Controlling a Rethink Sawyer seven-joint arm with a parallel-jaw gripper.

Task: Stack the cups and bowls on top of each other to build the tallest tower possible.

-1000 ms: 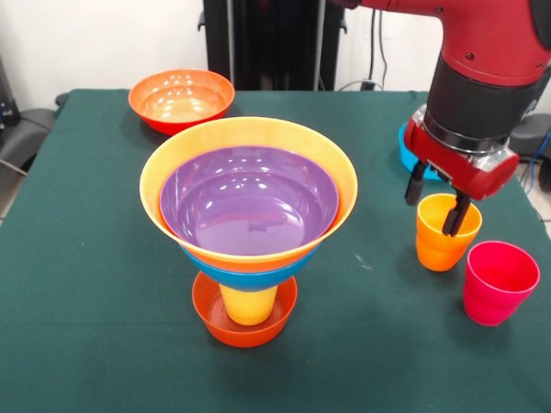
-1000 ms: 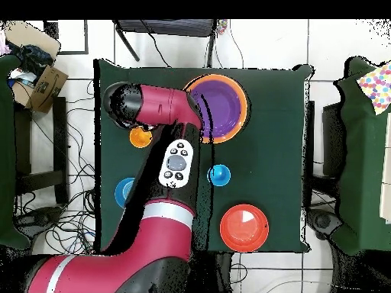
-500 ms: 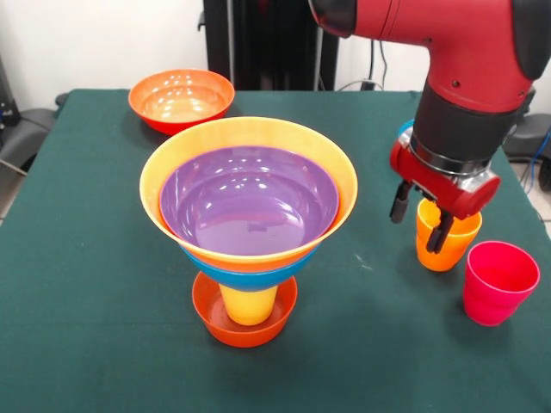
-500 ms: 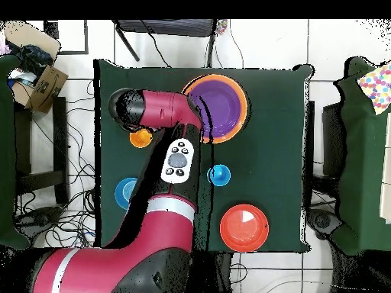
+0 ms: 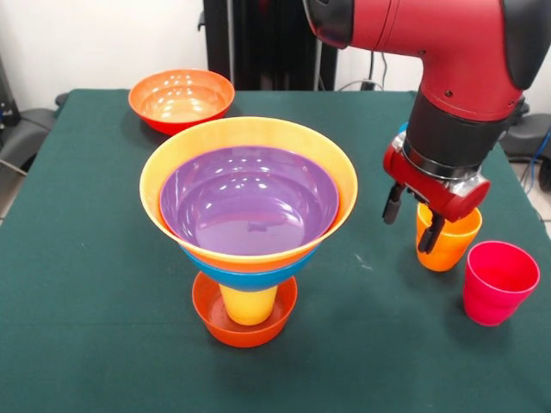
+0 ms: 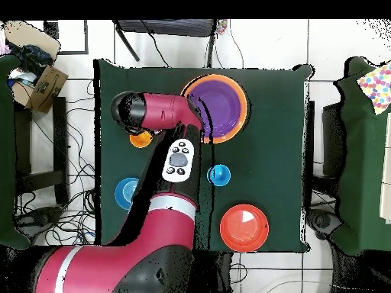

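The gripper (image 5: 411, 224), fingers spread, has slid left off the orange cup (image 5: 448, 238) at centre right; no grasp made yet.

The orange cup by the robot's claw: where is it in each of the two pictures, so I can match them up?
Front view: the orange cup stands at the right, beside the pinkish red cup, just behind the open gripper.
Overhead view: the same cup peeks out at the left, mostly covered by the arm.
Shared landmark: the purple bowl topping the tower, also plain from above.
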